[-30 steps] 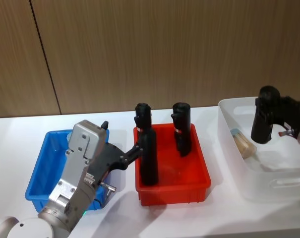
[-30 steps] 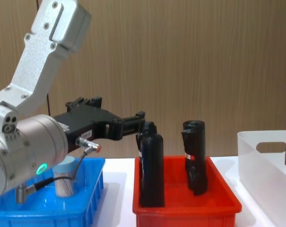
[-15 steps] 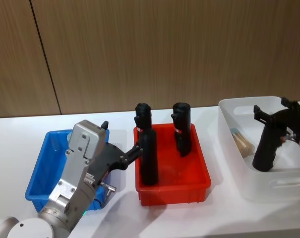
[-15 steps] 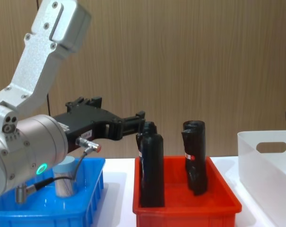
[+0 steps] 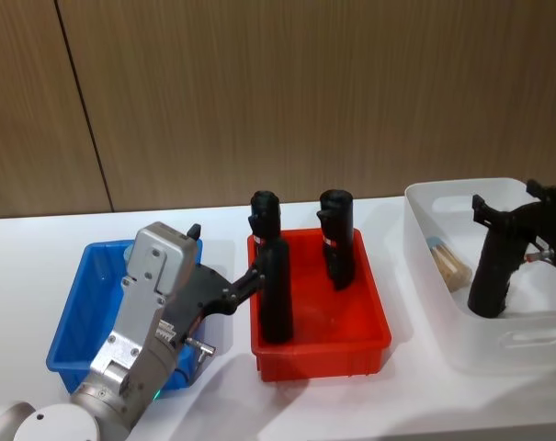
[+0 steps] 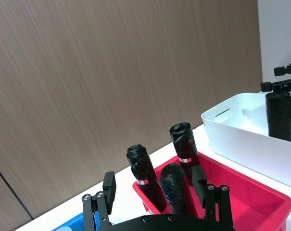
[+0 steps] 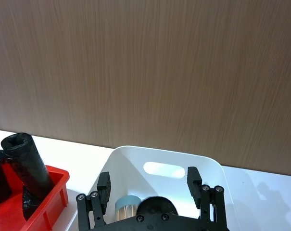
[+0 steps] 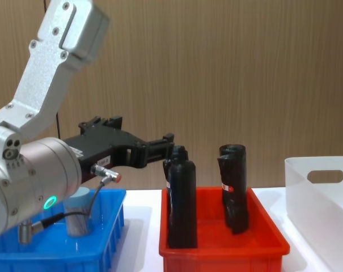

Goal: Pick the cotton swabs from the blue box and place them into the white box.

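Note:
One cotton swab tub (image 8: 77,217) stands in the blue box (image 5: 71,322), low behind my left arm in the chest view. My left gripper (image 6: 154,183) hovers over that box's right side, open, pointing at the red bin. Another cotton swab tub (image 5: 446,260) lies on its side in the white box (image 5: 507,344). A black roll (image 5: 493,266) leans inside the white box beside it. My right gripper (image 5: 505,197) is at the roll's top, open, its fingers (image 7: 193,179) spread wider than the roll.
The red bin (image 5: 319,344) sits between the two boxes and holds three upright black rolls (image 5: 276,303). White tabletop lies in front of the bins. A wood-panel wall stands close behind the table.
My right gripper let go of the black roll, which is now down in the white box, and its fingers now stand apart. The left arm has not moved.

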